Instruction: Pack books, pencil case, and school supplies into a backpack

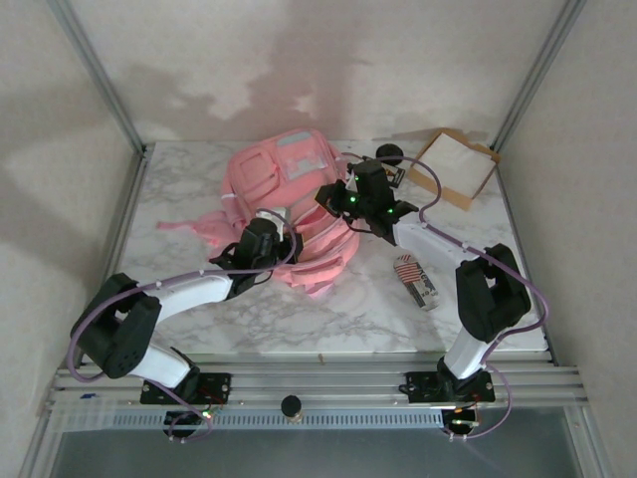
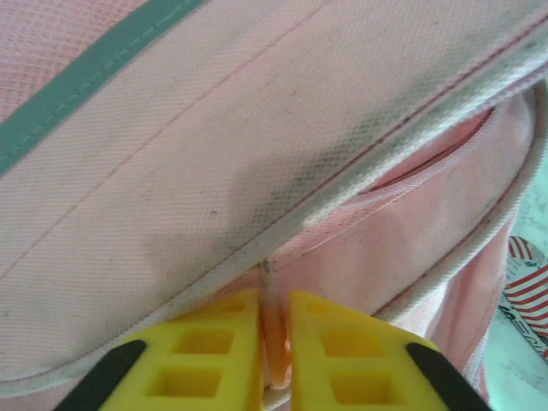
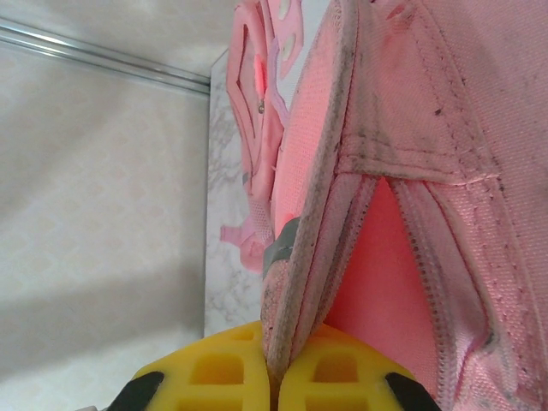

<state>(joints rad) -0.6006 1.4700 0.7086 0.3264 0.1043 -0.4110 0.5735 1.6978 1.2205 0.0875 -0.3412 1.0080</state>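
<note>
Top view, lower left: the left arm reached in toward centre, and the left gripper (image 1: 271, 237) sat against the near side of the backpack (image 1: 284, 174). The backpack lay at mid-frame on the marble table (image 1: 179, 199).

Left wrist view, bottom centre: the yellow fingers (image 2: 214, 351) were drawn narrow, pinching a thin pink tab (image 2: 276, 355) just below a seam of the pink fabric.

Top view, right of centre: the right gripper (image 1: 328, 197) was at the backpack's right side.

Right wrist view, bottom centre: the jaws were closed tight on a grubby fabric edge of the backpack. An opening showed red lining just to the right.

Top view, further right: the school supplies (image 1: 414, 279), a flag-striped pack, lay flat on the table near the right arm and apart from the backpack.

Top view, upper right: a cardboard tray (image 1: 456, 167) with a white inside, with a black round object (image 1: 389, 152) just left of it.
</note>
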